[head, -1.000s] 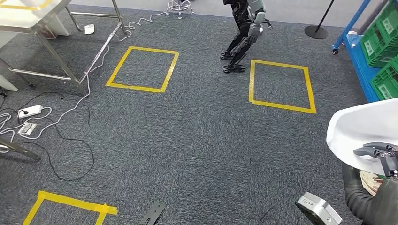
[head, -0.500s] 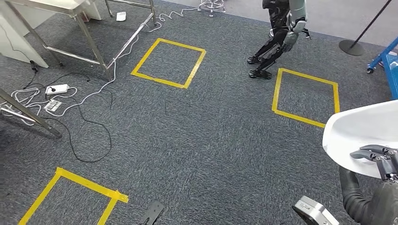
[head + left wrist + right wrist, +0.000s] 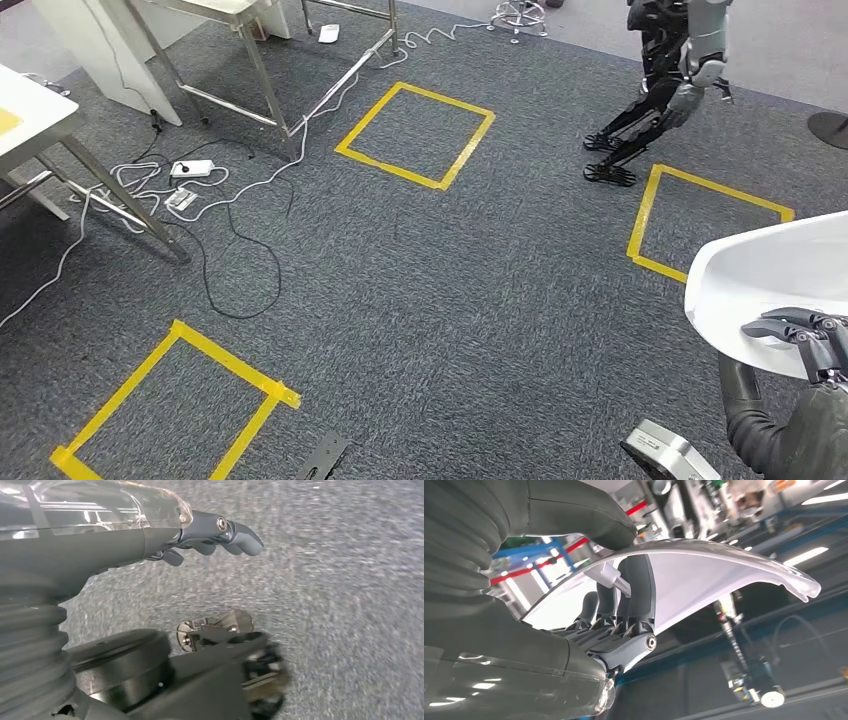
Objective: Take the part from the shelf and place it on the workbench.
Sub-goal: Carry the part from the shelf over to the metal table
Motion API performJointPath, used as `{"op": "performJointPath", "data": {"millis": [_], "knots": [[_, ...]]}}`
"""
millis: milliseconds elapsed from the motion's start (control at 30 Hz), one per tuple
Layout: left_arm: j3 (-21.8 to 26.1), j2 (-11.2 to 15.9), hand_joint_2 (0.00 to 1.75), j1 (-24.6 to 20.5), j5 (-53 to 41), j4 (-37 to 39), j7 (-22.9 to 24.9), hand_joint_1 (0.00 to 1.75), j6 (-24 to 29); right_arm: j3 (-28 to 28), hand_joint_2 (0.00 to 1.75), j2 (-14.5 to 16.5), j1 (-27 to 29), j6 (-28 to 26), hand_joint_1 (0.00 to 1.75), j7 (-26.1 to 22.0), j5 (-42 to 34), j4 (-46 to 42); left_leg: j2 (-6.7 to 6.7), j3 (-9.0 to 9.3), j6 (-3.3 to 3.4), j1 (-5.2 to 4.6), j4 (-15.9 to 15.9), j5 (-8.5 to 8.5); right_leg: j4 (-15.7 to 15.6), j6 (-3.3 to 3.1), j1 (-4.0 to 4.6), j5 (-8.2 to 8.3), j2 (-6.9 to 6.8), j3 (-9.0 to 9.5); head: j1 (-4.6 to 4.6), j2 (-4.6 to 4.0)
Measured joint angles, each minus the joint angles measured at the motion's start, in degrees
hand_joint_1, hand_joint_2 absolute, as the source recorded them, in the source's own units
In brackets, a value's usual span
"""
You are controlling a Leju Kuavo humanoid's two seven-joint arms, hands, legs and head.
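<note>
The part [image 3: 775, 285] is a large white curved shell at the right edge of the head view. My right hand [image 3: 808, 342] holds it from below by its near rim. In the right wrist view the thumb lies on top of the white shell [image 3: 729, 572] and the dark fingers [image 3: 636, 602] press against its underside. My left hand [image 3: 165, 535] hangs above the grey carpet with its fingers [image 3: 227, 535] loosely extended and nothing in them.
Yellow tape squares [image 3: 415, 135] mark the grey carpet. Another humanoid robot [image 3: 665, 95] stands at the back right. Metal-legged tables [image 3: 245, 45] stand at the upper left, a white-topped table [image 3: 28, 115] at the left edge. Cables and power strips [image 3: 190, 170] lie beneath them.
The floor scene has shifted right, so the camera has turned left; more of the tables shows. The white part stays in my right hand.
</note>
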Motion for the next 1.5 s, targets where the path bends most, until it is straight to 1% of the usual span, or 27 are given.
{"op": "performJointPath", "data": {"millis": [33, 67, 100, 167, 200, 300, 333, 400, 433, 500, 567, 700, 733, 833, 867, 900, 933, 1000, 1067, 1133, 1167, 1200, 1267, 1300, 1367, 1433, 1500], "knots": [[0.00, 0.04, 1.75, 0.14, 0.22, 0.01, -0.38, 0.00, 0.21, 0.01, 1.75, 0.07, -0.05, -0.30, 1.75, -0.27, -0.10, 0.09, 0.08, 0.63, -0.14, 0.14, -0.89, 0.99, 0.04, 0.07, -0.01, -0.04, -0.67, -0.01, 0.01, 0.00], [0.00, 0.12, 1.75, 0.19, 0.49, 0.01, -0.80, 0.00, 0.47, 0.03, 1.75, 0.13, -0.18, -0.63, 1.75, -0.60, -0.26, 0.20, 0.56, 2.39, -0.22, 0.24, -3.86, 2.76, 0.13, 0.21, -0.03, -0.13, -1.27, 0.01, 0.00, 0.00], [0.01, 0.21, 1.75, 0.16, 0.81, 0.01, -1.26, 0.00, 0.79, 0.08, 1.75, 0.19, -0.45, -0.93, 1.75, -0.95, -0.46, 0.31, 2.01, 4.75, -0.25, 0.22, -8.02, 4.52, 0.28, 0.43, -0.01, -0.27, -1.84, 0.04, -0.02, 0.00], [0.03, 0.40, 1.75, -0.14, 1.38, 0.00, -1.75, 0.00, 1.20, 0.16, 1.75, 0.31, -1.07, -1.20, 1.75, -1.44, -0.81, 0.48, 4.46, 8.12, 0.28, -0.10, -14.16, 6.32, 0.72, 1.04, 0.21, -0.63, -2.75, 0.03, -0.02, 0.00], [0.05, 0.46, 1.75, -0.22, 1.64, -0.01, -1.86, 0.00, 1.33, 0.22, 1.75, 0.39, -1.33, -1.21, 1.75, -1.58, -0.98, 0.57, 5.09, 8.62, 0.67, -0.33, -15.32, 6.37, 0.86, 1.32, 0.32, -0.76, -3.22, 0.03, 0.01, 0.00], [0.08, 0.57, 1.75, -0.08, 2.17, 0.01, -1.90, 0.00, 1.66, 0.52, 1.75, 0.61, -1.84, -1.30, 1.75, -1.84, -1.28, 0.87, 3.41, 8.32, 1.87, -0.62, -15.56, 6.61, 0.88, 2.08, 0.15, -1.02, -4.42, 0.15, 0.02, 0.00], [0.09, 0.64, 1.75, -0.03, 2.25, 0.01, -1.85, 0.00, 1.78, 0.63, 1.75, 0.67, -1.96, -1.40, 1.75, -1.87, -1.30, 0.97, 2.73, 8.30, 2.23, -0.56, -15.65, 6.77, 1.62, 2.37, -0.02, -1.74, -3.62, -0.08, 0.05, 0.00], [0.11, 0.78, 1.75, -0.05, 2.30, 0.02, -1.75, 0.00, 1.93, 0.84, 1.75, 0.73, -2.07, -1.63, 1.75, -1.90, -1.31, 1.10, 1.45, 8.34, 2.75, -0.35, -15.79, 7.07, 6.34, 2.80, -0.26, -4.85, -0.75, -2.02, 0.23, 0.00], [0.13, 0.85, 1.75, -0.10, 2.30, 0.02, -1.72, 0.00, 1.96, 0.93, 1.75, 0.73, -2.09, -1.72, 1.75, -1.90, -1.33, 1.19, 0.75, 8.32, 2.90, -0.41, -15.79, 7.14, 10.48, 2.86, -0.28, -6.95, 0.65, -3.86, 0.33, 0.00], [0.15, 0.91, 1.75, -0.15, 2.29, 0.02, -1.68, 0.00, 1.94, 1.03, 1.75, 0.73, -2.15, -1.79, 1.75, -1.90, -1.44, 1.36, -0.40, 8.30, 3.06, -0.60, -15.77, 7.23, 17.54, 2.82, -0.23, -9.67, 1.51, -7.28, 0.39, 0.00], [0.16, 0.93, 1.75, -0.15, 2.29, 0.02, -1.67, 0.00, 1.92, 1.05, 1.75, 0.73, -2.19, -1.82, 1.75, -1.90, -1.52, 1.45, -0.88, 8.30, 3.12, -0.72, -15.77, 7.26, 20.00, 2.74, -0.22, -10.30, 1.59, -8.56, 0.39, 0.00], [0.16, 0.97, 1.75, -0.17, 2.28, 0.02, -1.67, 0.00, 1.90, 1.06, 1.75, 0.74, -2.23, -1.85, 1.75, -1.90, -1.63, 1.55, -1.36, 8.32, 3.15, -0.83, -15.76, 7.27, 20.06, 2.58, -0.20, -9.75, 1.60, -8.76, 0.39, 0.00], [0.16, 1.06, 1.75, -0.31, 2.19, 0.01, -1.67, 0.00, 1.85, 1.06, 1.75, 0.74, -2.32, -1.89, 1.75, -1.91, -1.73, 1.62, -2.07, 8.40, 3.16, -0.90, -15.76, 7.30, 16.45, 2.12, -0.06, -7.31, 2.13, -7.28, 0.39, 0.00], [0.16, 1.30, 1.75, -1.11, 1.56, -0.03, -1.36, 0.00, 1.64, 1.09, 1.75, 0.77, -2.96, -2.18, 1.75, -2.11, -1.90, 1.90, -4.82, 8.01, 2.71, -0.88, -15.63, 7.62, 2.66, 0.44, 0.43, -0.34, 5.50, -1.51, 0.35, 0.00], [0.16, 1.32, 1.75, -1.25, 1.39, -0.03, -1.21, 0.00, 1.60, 1.12, 1.75, 0.81, -3.12, -2.31, 1.75, -2.20, -1.87, 2.00, -5.46, 7.73, 2.37, -0.71, -15.64, 7.82, 1.53, 0.25, 0.53, -0.27, 5.84, -1.07, 0.36, 0.00], [0.16, 1.38, 1.75, -1.31, 1.31, -0.03, -1.08, 0.00, 1.58, 1.14, 1.75, 0.86, -3.18, -2.47, 1.75, -2.27, -1.83, 2.09, -6.05, 7.54, 2.01, -0.59, -15.70, 7.99, 1.06, 0.21, 0.55, -0.11, 5.22, -0.97, 0.37, 0.00], [0.16, 1.48, 1.75, -1.28, 1.28, -0.03, -1.05, 0.00, 1.57, 1.17, 1.75, 0.92, -3.22, -2.62, 1.75, -2.29, -1.78, 2.17, -5.76, 7.42, 1.78, -0.62, -15.61, 7.92, 0.67, 0.12, 0.49, 0.12, 4.59, -0.82, 0.34, 0.00], [0.16, 1.67, 1.75, -1.30, 1.26, -0.03, -1.05, 0.00, 1.57, 1.18, 1.75, 1.01, -3.19, -3.04, 1.75, -2.28, -1.60, 2.23, -2.98, 6.17, 1.28, -0.81, -13.23, 5.98, -0.30, -0.12, 0.29, 0.63, 3.19, -0.43, 0.08, 0.00], [0.16, 1.81, 1.75, -1.32, 1.27, -0.03, -1.05, 0.00, 1.57, 1.14, 1.75, 1.07, -2.94, -3.34, 1.75, -2.25, -1.45, 2.29, -0.29, 3.05, 0.73, -0.51, -6.73, 2.17, -0.59, -0.29, 0.31, 0.78, 1.80, -0.28, -0.18, 0.00], [0.16, 1.92, 1.75, -1.15, 1.28, -0.03, -0.96, 0.00, 1.57, 1.13, 1.75, 1.13, -2.70, -3.41, 1.75, -2.17, -1.41, 2.49, -0.14, 0.02, 0.09, 0.03, -0.37, -0.18, -0.55, -0.24, 0.25, 0.71, 0.34, -0.30, -0.20, 0.00], [0.16, 2.02, 1.75, -1.04, 1.28, -0.02, -0.92, 0.00, 1.57, 1.13, 1.75, 1.17, -2.64, -3.41, 1.75, -2.14, -1.41, 2.59, -0.08, -0.03, -0.20, 0.21, -0.09, 0.36, -0.49, -0.11, 0.17, 0.62, -0.32, -0.29, -0.21, 0.00], [0.16, 2.11, 1.75, -0.95, 1.29, -0.02, -0.89, 0.00, 1.57, 1.13, 1.75, 1.21, -2.60, -3.41, 1.75, -2.12, -1.41, 2.68, 0.26, 0.93, -0.51, 0.39, -1.65, 1.73, -0.36, 0.10, 0.06, 0.49, -1.02, -0.28, -0.20, 0.00], [0.16, 2.25, 1.75, -0.94, 1.33, -0.03, -0.92, 0.00, 1.57, 1.09, 1.75, 1.26, -2.60, -3.39, 1.75, -2.12, -1.46, 2.74, 2.63, 5.36, -0.94, 0.40, -9.50, 5.36, 0.21, 0.79, -0.07, 0.01, -2.05, -0.27, -0.26, 0.00], [0.16, 2.25, 1.75, -0.99, 1.36, -0.04, -0.95, 0.00, 1.56, 1.04, 1.75, 1.28, -2.65, -3.37, 1.75, -2.12, -1.60, 2.75, 3.80, 7.09, -0.71, 0.29, -12.66, 6.31, 0.61, 1.18, -0.03, -0.29, -2.43, -0.31, -0.29, 0.00], [0.16, 2.21, 1.75, -1.00, 1.46, -0.07, -1.00, 0.00, 1.50, 0.98, 1.75, 1.32, -2.81, -3.29, 1.75, -2.17, -1.98, 2.84, 4.77, 8.19, 0.25, -0.09, -14.99, 6.34, 1.08, 1.80, 0.13, -0.71, -3.21, -0.30, -0.29, 0.00], [0.16, 2.21, 1.75, -0.95, 1.58, -0.05, -1.02, 0.00, 1.41, 0.97, 1.75, 1.36, -3.02, -3.15, 1.75, -2.27, -2.40, 3.02, 3.51, 8.03, 1.38, -0.16, -15.04, 6.49, 1.19, 2.30, -0.05, -1.02, -3.80, -0.16, -0.22, 0.00], [0.16, 2.15, 1.75, -0.98, 1.67, -0.05, -1.05, 0.00, 1.29, 0.96, 1.75, 1.39, -3.13, -3.04, 1.75, -2.32, -2.60, 3.17, 2.18, 8.04, 2.09, -0.09, -15.14, 6.74, 3.32, 2.80, -0.38, -2.82, -2.10, -0.88, -0.07, 0.00]]}}
